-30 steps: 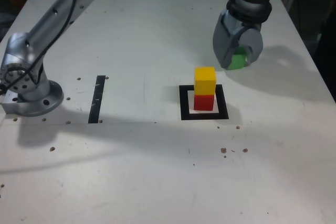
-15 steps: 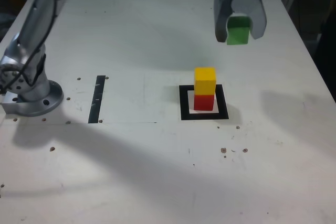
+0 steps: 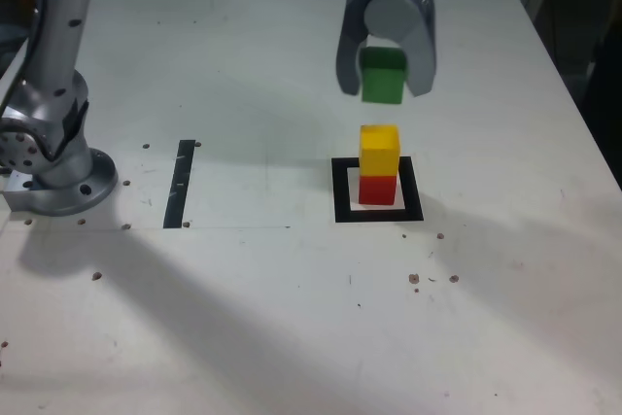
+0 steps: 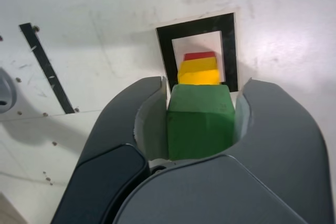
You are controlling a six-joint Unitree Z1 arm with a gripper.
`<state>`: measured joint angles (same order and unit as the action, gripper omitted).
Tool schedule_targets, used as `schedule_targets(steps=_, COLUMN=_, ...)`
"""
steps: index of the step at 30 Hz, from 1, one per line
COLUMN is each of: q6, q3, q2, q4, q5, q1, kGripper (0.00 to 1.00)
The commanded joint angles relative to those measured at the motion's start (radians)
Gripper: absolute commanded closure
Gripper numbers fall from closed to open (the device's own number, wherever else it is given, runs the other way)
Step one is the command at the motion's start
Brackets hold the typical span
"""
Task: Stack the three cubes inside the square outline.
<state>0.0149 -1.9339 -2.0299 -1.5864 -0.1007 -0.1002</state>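
Observation:
The yellow cube [image 3: 379,148] rests on the red cube [image 3: 378,189] inside the black square outline [image 3: 340,191] on the white table. My gripper [image 3: 384,80] hangs in the air just above this stack, shut on the green cube [image 3: 383,76]. In the wrist view the green cube [image 4: 200,120] fills the space between the two grey fingers [image 4: 131,114], with the yellow cube [image 4: 199,72], red cube [image 4: 199,55] and the square outline [image 4: 165,51] showing beyond it.
The arm's round grey base [image 3: 49,157] sits at the exterior view's left. A thin black strip [image 3: 180,182] lies on the table between base and outline. Small dark specks [image 3: 432,279] dot the white table [image 3: 292,318].
The gripper lifted the green cube off the table at the back right, then carried it leftward in the exterior view to hover over the yellow-on-red stack.

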Motion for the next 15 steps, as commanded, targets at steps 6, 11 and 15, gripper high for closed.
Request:
schedule_targets(steps=6, q6=-0.017, q3=0.087, q2=0.006, q4=0.054, q5=0.031, q1=-0.005, kGripper=0.83)
schedule_targets(steps=11, q6=-0.018, q3=0.106, q2=0.009, q4=0.073, q5=0.033, q1=-0.006, kGripper=0.83)
schedule_targets(steps=15, q6=-0.018, q3=0.128, q2=0.009, q4=0.098, q5=0.037, q1=-0.006, kGripper=0.83)
